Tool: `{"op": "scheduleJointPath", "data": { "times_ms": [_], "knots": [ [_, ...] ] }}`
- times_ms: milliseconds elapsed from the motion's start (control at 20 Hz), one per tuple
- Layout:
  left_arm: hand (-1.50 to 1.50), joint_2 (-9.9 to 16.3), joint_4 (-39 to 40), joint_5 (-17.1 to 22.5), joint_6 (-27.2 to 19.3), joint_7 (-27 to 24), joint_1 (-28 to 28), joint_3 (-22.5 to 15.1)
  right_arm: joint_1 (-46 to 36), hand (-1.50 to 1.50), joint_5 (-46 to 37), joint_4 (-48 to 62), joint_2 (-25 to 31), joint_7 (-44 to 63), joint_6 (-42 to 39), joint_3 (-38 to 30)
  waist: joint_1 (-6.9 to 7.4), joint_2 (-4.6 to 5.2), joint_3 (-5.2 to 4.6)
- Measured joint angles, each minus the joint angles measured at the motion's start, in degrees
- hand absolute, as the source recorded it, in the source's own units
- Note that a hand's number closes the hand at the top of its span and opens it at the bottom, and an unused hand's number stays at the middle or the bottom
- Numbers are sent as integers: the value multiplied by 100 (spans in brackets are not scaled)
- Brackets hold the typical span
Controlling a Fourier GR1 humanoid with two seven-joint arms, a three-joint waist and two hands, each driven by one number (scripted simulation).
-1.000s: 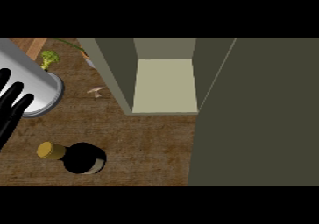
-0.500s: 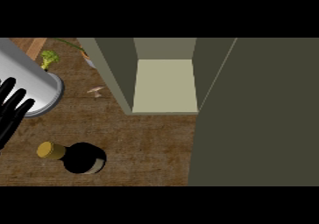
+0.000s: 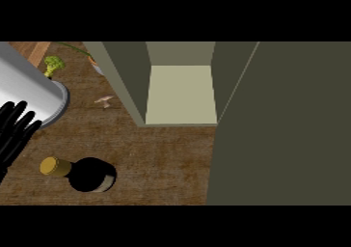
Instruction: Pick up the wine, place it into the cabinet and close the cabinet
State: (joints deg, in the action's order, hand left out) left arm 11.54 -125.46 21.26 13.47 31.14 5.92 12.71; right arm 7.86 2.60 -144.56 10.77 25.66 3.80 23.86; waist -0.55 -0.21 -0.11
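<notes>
I take the wine bottle (image 3: 89, 173) as my landmark: it stands upright on the wooden counter (image 3: 164, 154), seen from almost straight above, a dark round body with a yellow cap (image 3: 56, 166) and a pale band of label along its lower side. The cabinet (image 3: 180, 94) sits beyond it and to its right, door (image 3: 285, 125) swung open, showing a pale, flat inner shelf.

My left hand (image 3: 13, 130) hangs just left of the bottle and slightly beyond it, black fingers straight and close together, holding nothing and not touching the cap. My right hand is nowhere in view.

I judge the bottle to be glass: rigid, smooth, probably slippery, fairly heavy for its footprint and easy to tip, since it is tall and narrow. I would wrap the fingers round the body just below the shoulder rather than the thin neck, where it could swing.

Beyond the bottle, past my hand, a large smooth grey cylinder (image 3: 29, 84) leans into view, looking like metal. Further beyond lie a small pale mushroom (image 3: 103, 100) and a knobbly green piece of broccoli (image 3: 53, 64).
</notes>
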Motion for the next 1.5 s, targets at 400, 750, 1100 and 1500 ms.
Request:
{"op": "scheduleJointPath", "data": {
  "times_ms": [400, 750, 1100, 1500],
  "knots": [
    [-150, -196, 956, -425, 525, -960, 217, -120, -28, -150, -24, 0, 82, 36, 57, 41, -16, 3, 4],
    [-150, -151, 1938, -782, 689, -1584, -8, 22, -88, -150, -22, -19, 132, 77, 113, 20, -49, 5, 4],
    [-150, -235, 2999, -1325, 715, -2401, -182, -9, -74, -150, -43, -8, 132, 43, 191, 160, -59, 5, 5],
    [-150, -124, 4201, -1580, 974, -3251, -329, 51, -6, -150, -45, -20, 276, -65, 164, 54, -62, 7, 5]
  ]
}}
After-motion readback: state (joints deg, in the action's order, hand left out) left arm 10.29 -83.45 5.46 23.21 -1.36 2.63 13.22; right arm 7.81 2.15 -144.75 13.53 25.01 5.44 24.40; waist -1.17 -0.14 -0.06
